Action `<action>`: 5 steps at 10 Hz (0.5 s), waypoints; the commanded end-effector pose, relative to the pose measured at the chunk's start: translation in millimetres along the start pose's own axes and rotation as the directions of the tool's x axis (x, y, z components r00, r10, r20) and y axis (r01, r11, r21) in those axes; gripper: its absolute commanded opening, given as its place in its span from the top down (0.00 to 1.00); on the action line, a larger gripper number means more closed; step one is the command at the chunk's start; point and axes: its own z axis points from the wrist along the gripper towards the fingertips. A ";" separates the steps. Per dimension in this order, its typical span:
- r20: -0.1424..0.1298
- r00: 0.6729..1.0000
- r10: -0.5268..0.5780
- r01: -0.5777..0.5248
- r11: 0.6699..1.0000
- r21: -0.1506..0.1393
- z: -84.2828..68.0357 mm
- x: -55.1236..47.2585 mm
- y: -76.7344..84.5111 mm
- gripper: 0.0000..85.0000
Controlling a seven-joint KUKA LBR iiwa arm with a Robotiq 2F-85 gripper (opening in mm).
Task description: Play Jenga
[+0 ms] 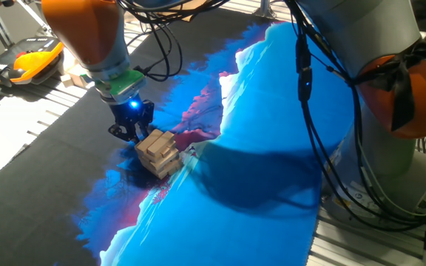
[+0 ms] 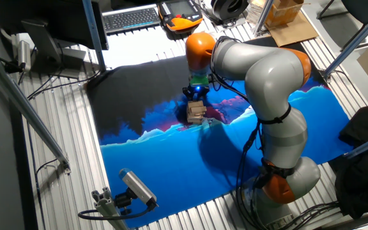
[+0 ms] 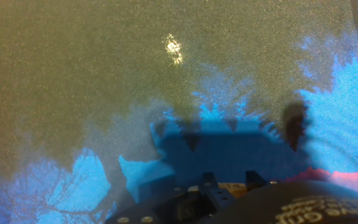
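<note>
A small Jenga tower stands upright, slightly askew, layers crossing, on a blue-and-black printed mat covering the tabletop. The tool hangs just beside its top; whether it is open is unclear. A keyboard lies behind.

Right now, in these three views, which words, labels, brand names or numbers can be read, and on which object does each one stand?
None can be read with certainty.
Curved embossed lettering on the dark round housing at the lower edge of the hand view: too blurred to read.
Black computer keyboard: keys too small to read.
Small tower of pale wooden blocks: no print visible.
</note>
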 end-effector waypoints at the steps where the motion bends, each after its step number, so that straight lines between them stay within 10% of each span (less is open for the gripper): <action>1: 0.001 1.000 0.000 0.000 1.000 0.000 0.0 -0.5 -0.1 0.80; 5: 0.003 1.000 -0.003 0.003 1.000 0.002 0.5 -2.4 -0.3 0.80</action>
